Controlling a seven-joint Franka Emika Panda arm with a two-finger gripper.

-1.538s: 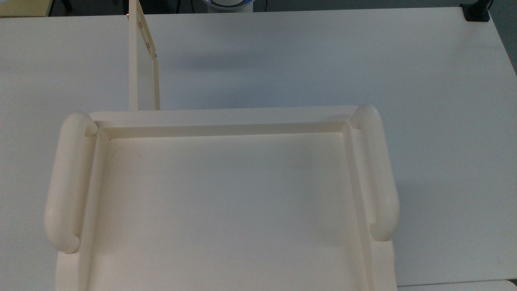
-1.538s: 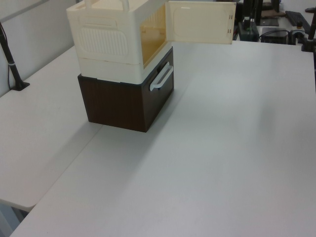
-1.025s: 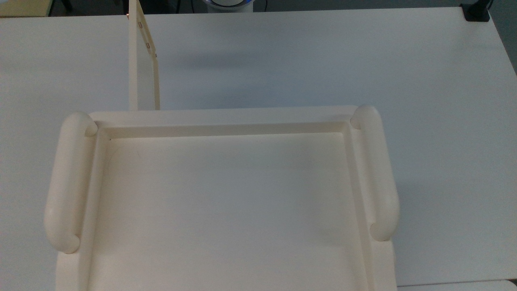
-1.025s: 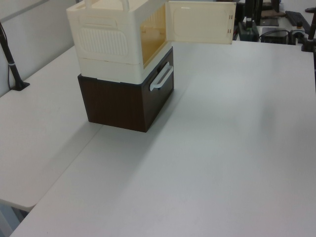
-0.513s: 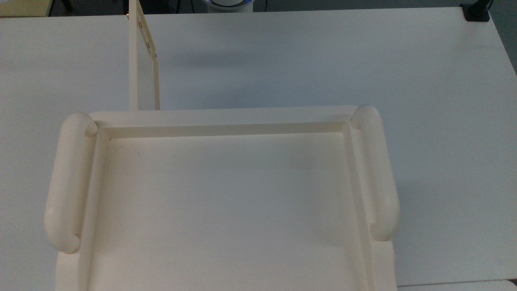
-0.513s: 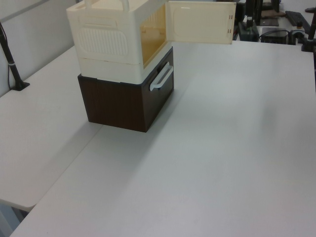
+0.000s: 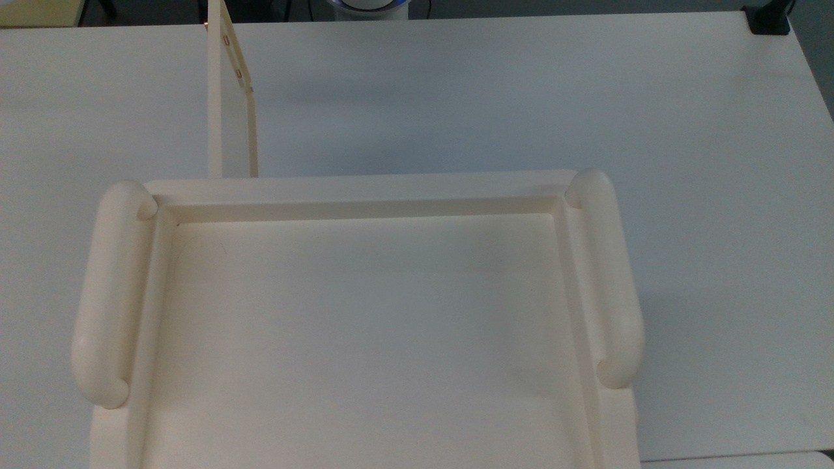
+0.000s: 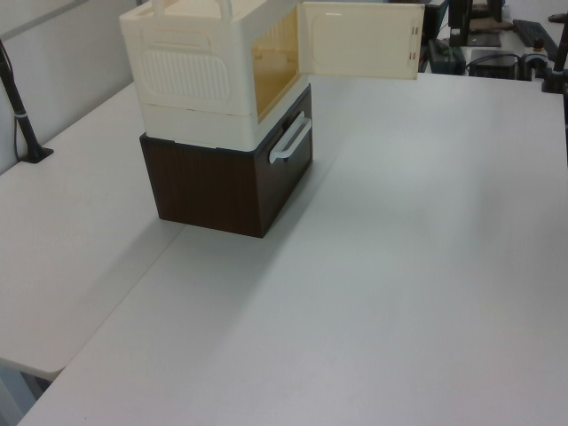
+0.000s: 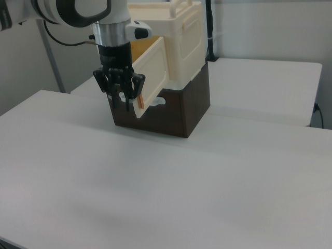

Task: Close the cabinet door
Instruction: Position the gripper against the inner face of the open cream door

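The cabinet door (image 8: 359, 40) is a thin cream panel swung wide open, standing at about a right angle to the cream cabinet (image 8: 195, 71). In the top view the cabinet door (image 7: 231, 117) runs edge-on away from the tray-like top (image 7: 358, 192), with small brownish fixings (image 7: 238, 73) near its far end. In the right view my gripper (image 9: 122, 106) hangs fingers-down just at the right view's left of the cabinet door (image 9: 153, 70), close to its free edge. Its fingers are open and hold nothing. I cannot tell whether they touch the panel.
The cabinet sits on a dark brown drawer box (image 8: 222, 186) with a white handle (image 8: 289, 142), on a white table (image 8: 399, 266). My arm's base (image 7: 370, 5) is at the table's far edge. A black clamp (image 7: 769, 19) sits on a corner.
The door and cabinet stand as before. In the left view a dark shape behind the door's free edge has shifted a little.
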